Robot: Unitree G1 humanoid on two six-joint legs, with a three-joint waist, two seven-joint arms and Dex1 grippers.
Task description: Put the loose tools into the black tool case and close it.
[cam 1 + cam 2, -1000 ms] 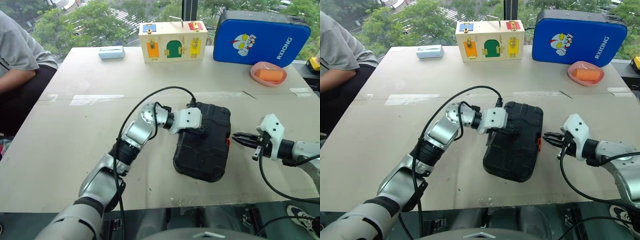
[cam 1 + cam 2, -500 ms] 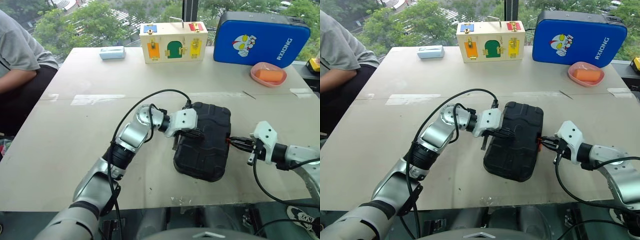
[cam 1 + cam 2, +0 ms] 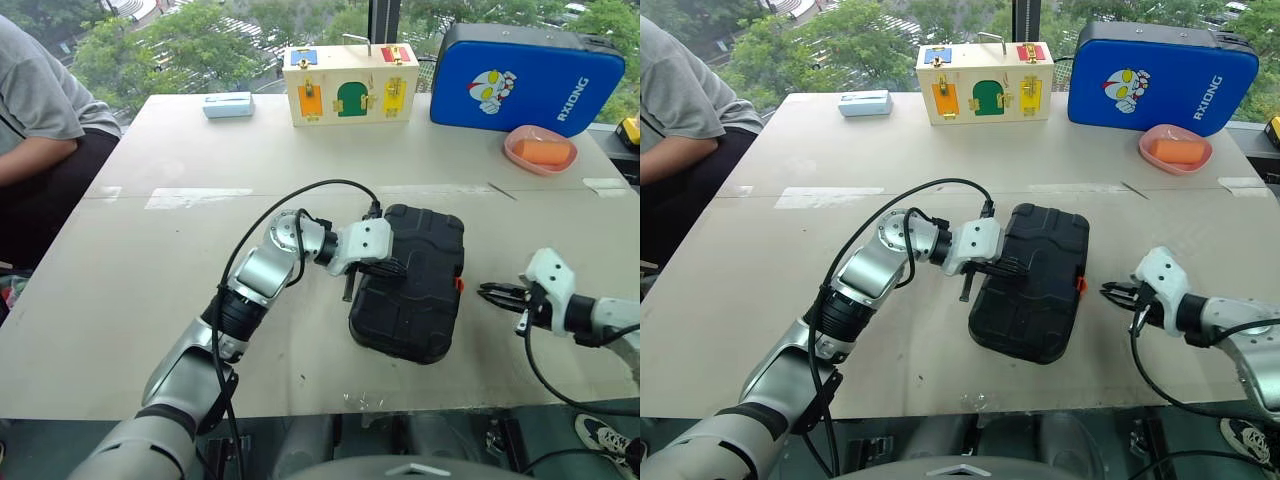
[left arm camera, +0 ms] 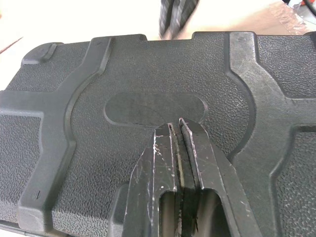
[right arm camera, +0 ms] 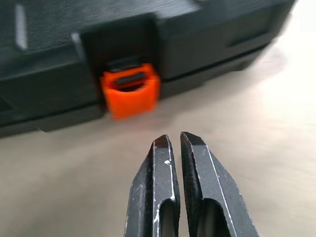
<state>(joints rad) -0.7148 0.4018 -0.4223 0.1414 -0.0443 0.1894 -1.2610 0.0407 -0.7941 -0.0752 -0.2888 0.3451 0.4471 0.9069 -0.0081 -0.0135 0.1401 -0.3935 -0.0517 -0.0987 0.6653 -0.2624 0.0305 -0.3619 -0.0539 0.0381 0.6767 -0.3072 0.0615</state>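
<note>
My left arm reaches forward with the wrist bent toward my right; left gripper (image 4: pixel 176 129) has its fingers pressed together, tips angled down. My right arm comes in low from the right side; right gripper (image 5: pixel 174 142) points toward my left, fingers together, holding nothing, just above the surface.

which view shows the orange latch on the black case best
The right wrist view: the orange latch sits large and face-on on the edge of the black case, just beyond the shut right fingers. Both head views show it as a small orange spot on the case's right edge. The left wrist view shows the ribbed lid.
</note>
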